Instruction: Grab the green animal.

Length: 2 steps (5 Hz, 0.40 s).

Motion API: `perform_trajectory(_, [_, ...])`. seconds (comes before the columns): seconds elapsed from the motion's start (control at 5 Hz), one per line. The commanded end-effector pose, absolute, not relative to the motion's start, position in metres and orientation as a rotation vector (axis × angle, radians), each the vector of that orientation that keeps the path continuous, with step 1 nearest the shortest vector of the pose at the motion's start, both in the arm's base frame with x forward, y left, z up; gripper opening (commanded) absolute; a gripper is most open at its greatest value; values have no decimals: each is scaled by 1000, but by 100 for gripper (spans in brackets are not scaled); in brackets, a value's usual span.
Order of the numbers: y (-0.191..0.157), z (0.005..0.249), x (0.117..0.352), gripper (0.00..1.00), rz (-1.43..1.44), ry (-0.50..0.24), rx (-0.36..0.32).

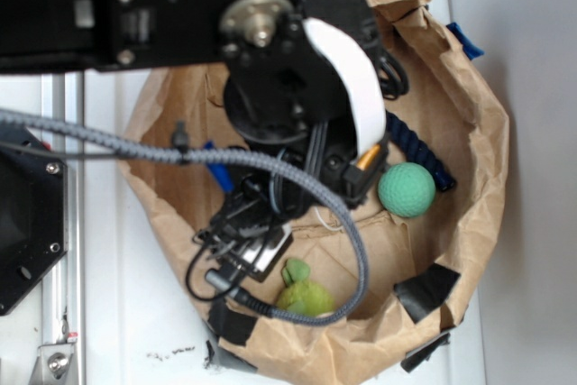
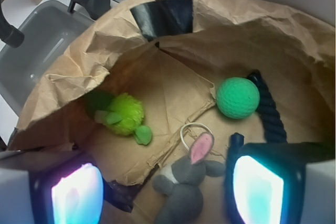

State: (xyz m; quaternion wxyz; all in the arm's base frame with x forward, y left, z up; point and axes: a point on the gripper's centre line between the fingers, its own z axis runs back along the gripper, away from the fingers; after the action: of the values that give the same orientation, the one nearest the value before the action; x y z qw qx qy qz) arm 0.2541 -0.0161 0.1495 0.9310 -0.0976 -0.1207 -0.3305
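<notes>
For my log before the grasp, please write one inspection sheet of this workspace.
Surface: crumpled brown paper bag, black tape patches on rim.
Job's things: small fuzzy yellow-green plush animal on bag floor, untouched.
Clutter: smooth mint-green ball; grey plush rabbit with pink ear; dark blue rope.
Grippers: tool open, above the rabbit.
Cables: grey braided cable across the arm.
Surroundings: grey sink with a tap beside bag.
</notes>
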Motion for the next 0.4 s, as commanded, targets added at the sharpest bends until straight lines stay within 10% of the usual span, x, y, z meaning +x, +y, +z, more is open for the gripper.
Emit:
perform_trajectory(0.0, [-19,159,255,100,-677,-279,-185])
perform_trajectory(0.2, [-22,159,264,100,-907,-228,-210])
